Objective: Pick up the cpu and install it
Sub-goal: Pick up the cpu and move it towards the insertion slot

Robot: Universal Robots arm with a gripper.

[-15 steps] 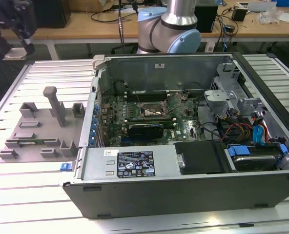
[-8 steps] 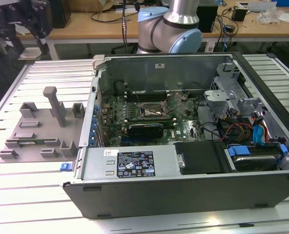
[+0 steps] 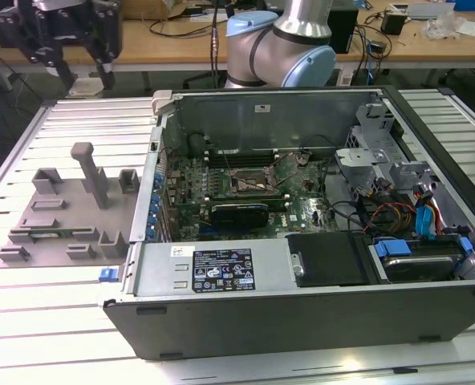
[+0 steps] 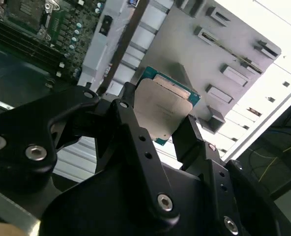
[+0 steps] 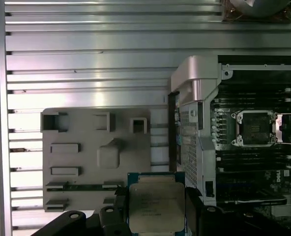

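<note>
cpu (image 4: pixel 164 101) aloft in the end effector (image 4: pixel 159 118)

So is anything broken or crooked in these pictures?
Nothing looks broken, spilled or crooked. The cpu sits straight in the tool, pinched by its edges. The socket in the open computer case looks empty, which fits a chip not yet put in.
</note>
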